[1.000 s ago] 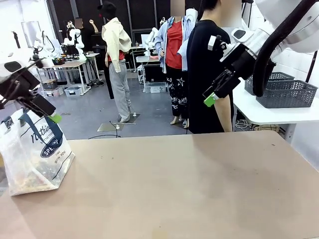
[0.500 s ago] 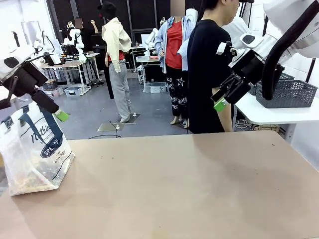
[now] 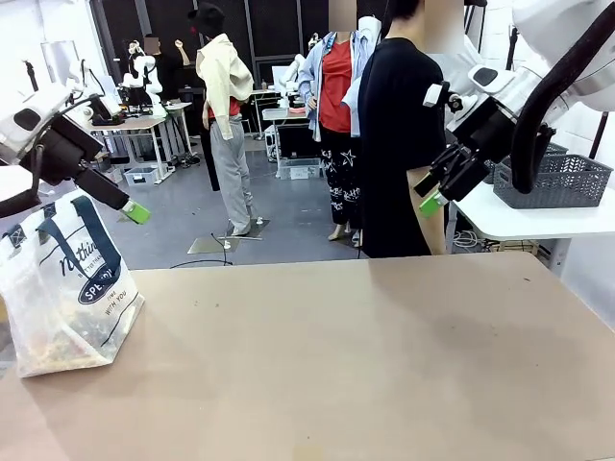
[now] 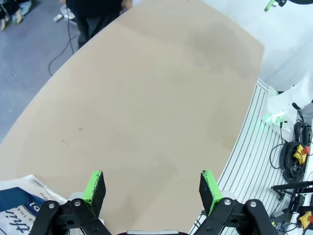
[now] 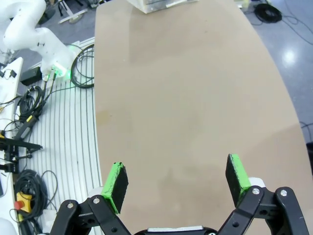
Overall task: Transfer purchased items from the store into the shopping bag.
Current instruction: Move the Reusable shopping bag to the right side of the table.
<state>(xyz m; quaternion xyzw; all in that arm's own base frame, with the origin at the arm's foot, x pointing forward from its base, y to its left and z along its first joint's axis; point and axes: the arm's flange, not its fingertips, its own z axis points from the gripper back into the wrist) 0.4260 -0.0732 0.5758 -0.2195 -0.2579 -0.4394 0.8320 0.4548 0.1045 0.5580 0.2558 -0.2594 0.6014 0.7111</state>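
1. The tabletop lies bare beside the shopping bag, which stands at its left end with small goods dimly visible inside; packing looks largely done
2. Above the bag the left claw, and far right of it the right claw, hang wide open and empty
3. The bag's navy logo reads partly "WITH YOU"

Lighting: bright, even, overhead indoor.
Tabletop shows soft, faint shadows, no glare; far background slightly soft; wrist views bow strongly at the edges; floor far right carries a pale sheen.
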